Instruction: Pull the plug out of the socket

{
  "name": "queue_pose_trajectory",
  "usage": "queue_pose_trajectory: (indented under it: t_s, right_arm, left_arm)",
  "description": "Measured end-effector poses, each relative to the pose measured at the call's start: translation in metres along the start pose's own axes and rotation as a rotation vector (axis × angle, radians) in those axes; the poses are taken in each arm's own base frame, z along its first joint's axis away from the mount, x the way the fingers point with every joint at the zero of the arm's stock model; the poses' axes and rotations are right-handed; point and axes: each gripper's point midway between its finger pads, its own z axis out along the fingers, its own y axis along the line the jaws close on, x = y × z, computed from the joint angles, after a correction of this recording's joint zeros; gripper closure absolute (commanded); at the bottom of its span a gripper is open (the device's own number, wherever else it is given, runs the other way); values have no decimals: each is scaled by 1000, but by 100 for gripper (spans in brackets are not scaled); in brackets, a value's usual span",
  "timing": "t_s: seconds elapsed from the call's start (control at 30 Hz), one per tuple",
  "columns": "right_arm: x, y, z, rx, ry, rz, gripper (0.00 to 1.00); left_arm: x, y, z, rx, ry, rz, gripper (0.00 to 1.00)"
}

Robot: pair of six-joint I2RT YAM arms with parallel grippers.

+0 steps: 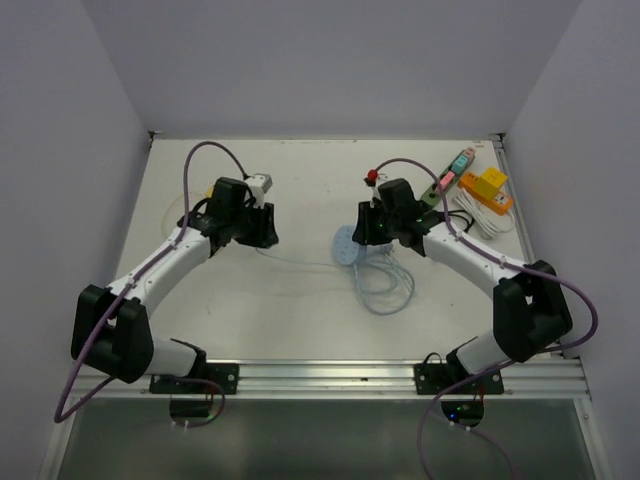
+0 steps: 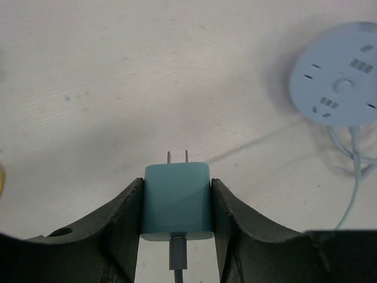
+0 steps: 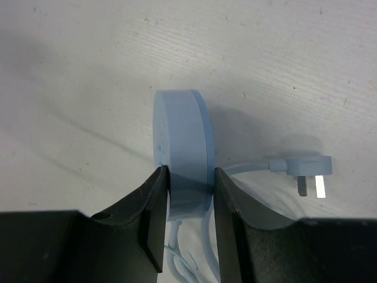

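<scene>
Pinching the plug (image 2: 177,203), left hand (image 2: 177,184) risks its cable (image 2: 178,254) snagging and tugging it loose; right hand (image 3: 188,172), at three o'clock, clamps the socket (image 3: 179,130).

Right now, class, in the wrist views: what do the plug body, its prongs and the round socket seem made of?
Plug body: likely plastic, matte teal, smooth rounded moulded edges. Prongs: probably metal, thin, flat, dull grey. Round socket: seemingly plastic, pale blue, matte, even colour, moulded slots.
</scene>
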Motion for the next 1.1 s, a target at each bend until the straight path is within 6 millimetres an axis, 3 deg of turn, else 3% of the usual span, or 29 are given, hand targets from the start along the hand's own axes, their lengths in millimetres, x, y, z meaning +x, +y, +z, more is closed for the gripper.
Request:
queue_pose_trajectory:
  t_s: [0.17, 0.4, 0.5, 0.57, 0.73, 1.0, 1.1]
  right_arm:
    - [-17, 6, -18, -41, -58, 32, 100]
    - [-32, 12, -36, -79, -113, 77, 100]
    - [-44, -2, -49, -62, -154, 134, 100]
    - [-56, -22, -66, -24, -204, 183, 100]
    - [-88, -68, -124, 124, -349, 258, 100]
    - [-170, -74, -235, 222, -659, 267, 100]
    - [-189, -67, -262, 208, -734, 256, 100]
  left_arm:
    - [-2, 76, 0, -231, -18, -208, 100]
    - [21, 168, -16, -467, -61, -547, 100]
    - [28, 204, -32, -551, -114, -683, 100]
    - [32, 223, -43, -601, -149, -756, 100]
    - [32, 245, -65, -671, -237, -843, 100]
    - [30, 254, -71, -709, -280, -887, 100]
    - [27, 257, -72, -713, -296, -884, 99]
